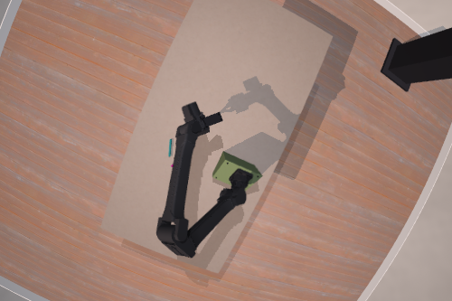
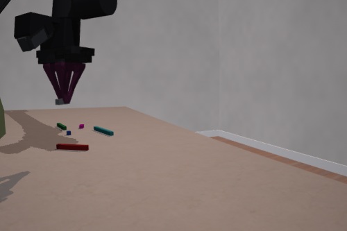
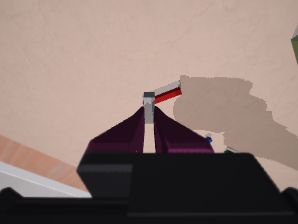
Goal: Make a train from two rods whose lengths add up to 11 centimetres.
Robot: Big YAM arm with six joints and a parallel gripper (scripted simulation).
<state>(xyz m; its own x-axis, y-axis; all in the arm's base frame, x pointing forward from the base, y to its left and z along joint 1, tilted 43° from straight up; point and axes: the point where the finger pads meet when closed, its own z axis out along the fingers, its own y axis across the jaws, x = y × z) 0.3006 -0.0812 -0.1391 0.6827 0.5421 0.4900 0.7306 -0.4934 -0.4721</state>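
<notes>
Above table (image 2: 208, 178), pincer (image 2: 63, 100) gripping grey rod (image 2: 59, 101).

Pretty even, soft light, no glare. Arm (image 1: 178, 187) throws hard-edged shadows across the table (image 1: 253, 51); top view's edges curve noticeably.

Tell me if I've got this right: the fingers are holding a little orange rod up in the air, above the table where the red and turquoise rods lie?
Not quite: the rod pinched at the tips of the fingers is grey, not orange, as the exterior and wrist views show. The rest holds: it hangs clear above the table, where the red rod and the turquoise rod lie.
</notes>
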